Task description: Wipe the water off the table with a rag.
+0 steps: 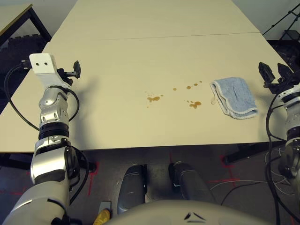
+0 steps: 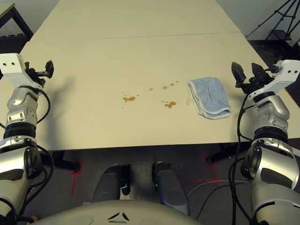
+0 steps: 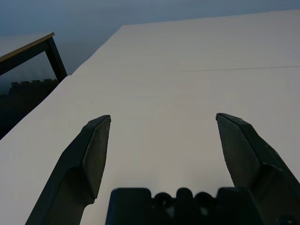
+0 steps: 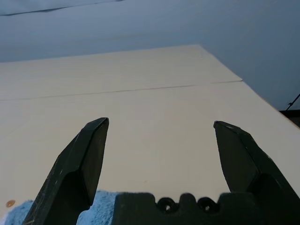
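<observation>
Stretching away from the robot, the desk (image 1: 117, 93) is a broad pale beige matte top with a thin seam line crossing it farther back and dark legs below its near edge. The water (image 1: 153, 99) lies as small amber-brown drops and splotches near the middle of the desk: one cluster toward the left, a second splotch (image 1: 195, 104) to its right, and a few tiny drops (image 1: 189, 87) a little farther back. The rag (image 1: 234, 97), light blue and crumpled into a folded heap, sits flat on the desk just to the right of the drops, apart from them.

The left hand (image 1: 75, 70) hovers over the desk's left edge, well apart from the water, its two black fingers (image 3: 89, 159) spread wide with nothing between them. The right hand (image 2: 246, 73) is held by the desk's right side, near the rag but not touching it; its fingers (image 4: 84, 164) are likewise spread and empty, with the blue cloth showing just below them in the right wrist view.

A corner of a second small table (image 1: 18, 16) with a dark frame stands off to the far left. The floor (image 1: 234, 187) beneath is grey, marked with red tape crosses and strewn with loose cables (image 1: 234, 185). A black tripod (image 2: 281, 21) stands at the far right.
</observation>
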You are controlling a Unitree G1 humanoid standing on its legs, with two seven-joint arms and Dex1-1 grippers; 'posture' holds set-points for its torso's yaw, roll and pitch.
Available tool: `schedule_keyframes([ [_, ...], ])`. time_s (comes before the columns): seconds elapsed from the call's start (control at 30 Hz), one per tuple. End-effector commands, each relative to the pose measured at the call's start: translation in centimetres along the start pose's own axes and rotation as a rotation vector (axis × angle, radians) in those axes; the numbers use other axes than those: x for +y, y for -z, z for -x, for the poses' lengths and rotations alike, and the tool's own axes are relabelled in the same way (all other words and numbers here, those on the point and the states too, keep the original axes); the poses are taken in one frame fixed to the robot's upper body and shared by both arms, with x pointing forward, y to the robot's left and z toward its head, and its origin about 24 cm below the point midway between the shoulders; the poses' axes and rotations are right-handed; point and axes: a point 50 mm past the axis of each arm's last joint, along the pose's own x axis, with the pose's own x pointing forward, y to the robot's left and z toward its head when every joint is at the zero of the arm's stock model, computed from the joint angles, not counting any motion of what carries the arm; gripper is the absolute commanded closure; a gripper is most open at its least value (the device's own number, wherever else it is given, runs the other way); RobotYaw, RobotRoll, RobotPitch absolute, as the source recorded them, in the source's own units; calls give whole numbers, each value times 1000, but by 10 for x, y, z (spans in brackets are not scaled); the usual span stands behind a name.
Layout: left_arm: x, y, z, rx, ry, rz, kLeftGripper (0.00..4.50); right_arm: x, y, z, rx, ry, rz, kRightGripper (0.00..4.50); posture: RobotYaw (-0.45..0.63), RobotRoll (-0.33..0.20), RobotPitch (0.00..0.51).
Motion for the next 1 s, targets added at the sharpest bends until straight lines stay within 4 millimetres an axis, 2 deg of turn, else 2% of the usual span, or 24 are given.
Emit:
schedule_keyframes([
  [0.03, -2, 4, -1, 17, 7, -4, 0, -7, -3, 6, -13, 29, 10, 10, -168, 0, 112],
  [0.17, -4, 6, 0, 17, 8, 3, 0, -6, -3, 5, -14, 26, 10, 10, -168, 0, 119],
  [0.33, -9, 2, -1, 1, 95, 19, 0, -2, 0, 3, -2, 14, -5, 10, -159, 0, 125],
  [0.5, -32, -1, 9, 19, 472, 43, 0, 1, 3, 1, 6, -6, -14, 10, -158, 0, 123],
  [0.63, -50, -4, 38, 39, 845, 49, 0, 1, 4, 2, 19, -30, -26, 10, -156, 0, 126],
  [0.77, -54, -6, 64, 129, 1100, 73, 0, 2, 5, 3, 32, -57, -45, 10, -155, 0, 131],
  [0.87, -55, -7, 73, 197, 1201, 54, 0, 3, 6, 4, 48, -87, -52, 10, -153, 0, 133],
  [1.0, -57, -11, 72, 199, 1227, 40, 0, 5, 4, 4, 89, -150, -62, 10, -157, 0, 132],
])
